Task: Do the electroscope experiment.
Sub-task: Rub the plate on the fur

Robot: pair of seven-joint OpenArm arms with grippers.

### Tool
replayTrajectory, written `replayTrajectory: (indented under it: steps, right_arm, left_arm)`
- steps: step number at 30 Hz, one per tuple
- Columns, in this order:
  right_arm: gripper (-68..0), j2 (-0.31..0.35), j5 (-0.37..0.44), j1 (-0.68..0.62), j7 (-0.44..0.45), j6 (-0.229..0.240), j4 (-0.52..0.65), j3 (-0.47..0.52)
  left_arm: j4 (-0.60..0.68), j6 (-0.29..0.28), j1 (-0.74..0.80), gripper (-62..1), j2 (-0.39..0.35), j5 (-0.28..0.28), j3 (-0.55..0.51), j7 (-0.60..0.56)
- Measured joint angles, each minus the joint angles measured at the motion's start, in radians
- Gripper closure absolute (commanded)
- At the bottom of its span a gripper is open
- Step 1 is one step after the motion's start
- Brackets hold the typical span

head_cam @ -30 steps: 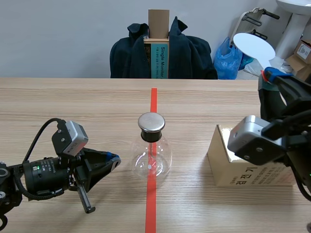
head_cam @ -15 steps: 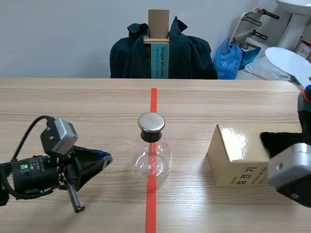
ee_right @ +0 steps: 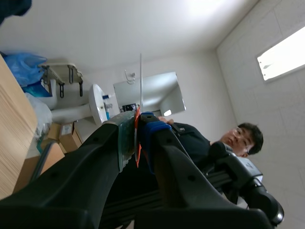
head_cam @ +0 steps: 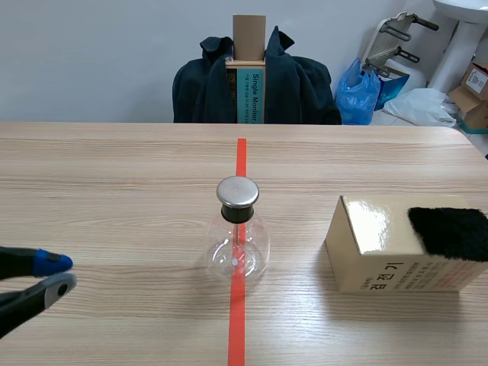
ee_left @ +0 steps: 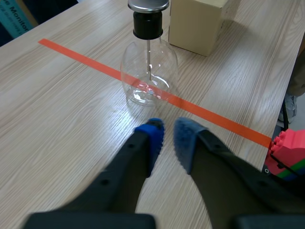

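Observation:
The electroscope, a clear glass flask [head_cam: 237,248] with a metal cap [head_cam: 238,192], stands on the red tape line at mid-table. In the left wrist view the flask [ee_left: 149,71] is just ahead of my left gripper [ee_left: 169,138], whose blue pads have a narrow gap and hold nothing. That gripper [head_cam: 52,274] is raised above the table's left edge. A tan box [head_cam: 381,263] with a black cloth [head_cam: 450,231] on top stands to the right. My right gripper [ee_right: 138,119] points roughly level toward the wall with the mirror, shut on a thin white disc [ee_right: 140,76] seen edge-on; it is outside the scene view.
A chair draped with a dark jacket [head_cam: 255,80] and a cardboard box stands beyond the far edge. A blue bag [head_cam: 358,91] and a sink base are at the back right. Toy blocks [ee_left: 286,152] lie off the table's edge. A person [ee_right: 233,138] appears in the right wrist view.
My left arm has drawn back toward the left edge, away from the flask. The right arm has swung up and out of the scene view with the white disc, uncovering the black cloth.

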Motion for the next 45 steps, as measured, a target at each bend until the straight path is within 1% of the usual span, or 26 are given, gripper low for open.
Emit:
replayTrajectory:
  steps: [1, 2, 4, 6, 9, 10, 14, 16, 18, 21, 23, 25, 29, 32, 35, 40, 45]
  right_arm:
    - [-0.8, 0.0, 0.014, 0.0, 0.0, 0.0, 0.0, 0.013]
    - [-0.8, 0.0, 0.023, 0.0, 0.0, 0.0, 0.0, 0.026]
    - [-0.8, 0.0, 0.037, 0.0, 0.0, 0.006, 0.0, 0.051]
    - [-0.8, 0.0, 0.063, -0.001, -0.001, 0.046, 0.0, 0.074]
    - [-0.8, 0.0, 0.063, -0.001, 0.001, 0.089, -0.019, 0.095]
    - [-0.8, 0.0, 0.063, -0.001, 0.004, 0.097, -0.034, 0.095]
    - [-0.9, 0.0, 0.072, 0.0, 0.1, 0.128, -0.121, 0.094]
    - [-0.9, 0.0, 0.065, 0.019, 0.134, 0.126, -0.179, 0.094]
    - [-0.9, 0.0, 0.039, 0.072, 0.143, 0.125, -0.25, 0.093]
    - [-0.9, -0.006, -0.038, 0.179, 0.211, 0.124, -0.363, 0.092]
    - [-0.9, -0.011, -0.074, 0.23, 0.233, 0.124, -0.426, 0.092]
    - [-0.9, -0.015, -0.089, 0.267, 0.257, 0.122, -0.486, 0.092]
    - [-0.9, -0.023, -0.166, 0.324, 0.297, 0.119, -0.577, 0.092]
    - [-0.9, -0.028, -0.219, 0.359, 0.311, 0.117, -0.621, 0.092]
    - [-0.9, -0.044, -0.255, 0.369, 0.35, 0.116, -0.643, 0.092]
    - [-0.8, -0.077, -0.312, 0.365, 0.349, 0.116, -0.65, 0.092]
    - [-0.8, -0.085, -0.328, 0.356, 0.345, 0.108, -0.659, 0.092]
  left_arm:
    - [0.008, -0.003, 0.012, -58.8, 0.0, 0.0, -0.018, 0.0]
    - [0.014, -0.008, 0.016, -62.3, 0.001, 0.0, -0.031, -0.002]
    - [0.017, -0.007, 0.014, -62.3, 0.003, -0.004, -0.037, -0.024]
    - [0.017, -0.007, 0.005, -62.3, 0.007, 0.0, -0.037, -0.03]
    - [0.017, -0.007, 0.0, -62.3, 0.008, 0.0, -0.037, -0.03]
    - [0.016, -0.007, -0.001, -62.3, 0.008, 0.003, -0.036, -0.029]
    - [0.014, -0.007, -0.008, -62.3, 0.011, 0.003, -0.035, -0.026]
    - [0.014, -0.007, -0.01, -62.3, 0.013, 0.003, -0.035, -0.019]
    - [0.014, -0.007, -0.01, -62.3, 0.013, 0.006, -0.035, -0.016]
    - [0.013, -0.007, -0.01, -62.3, 0.013, 0.006, -0.034, -0.015]
    - [0.013, -0.007, -0.01, -62.3, 0.013, 0.006, -0.034, -0.015]
    - [0.013, -0.007, -0.01, -62.3, 0.013, 0.006, -0.034, -0.015]
    - [0.013, -0.007, -0.01, -62.3, 0.013, 0.007, -0.034, -0.015]
    - [0.013, -0.007, -0.01, -62.3, 0.013, 0.007, -0.034, -0.015]
    - [0.013, -0.007, -0.01, -62.3, 0.013, 0.006, -0.034, -0.015]
    - [0.013, -0.007, -0.01, -62.3, 0.013, 0.006, -0.034, -0.015]
    - [0.013, -0.007, -0.01, -62.3, 0.013, 0.007, -0.034, -0.015]
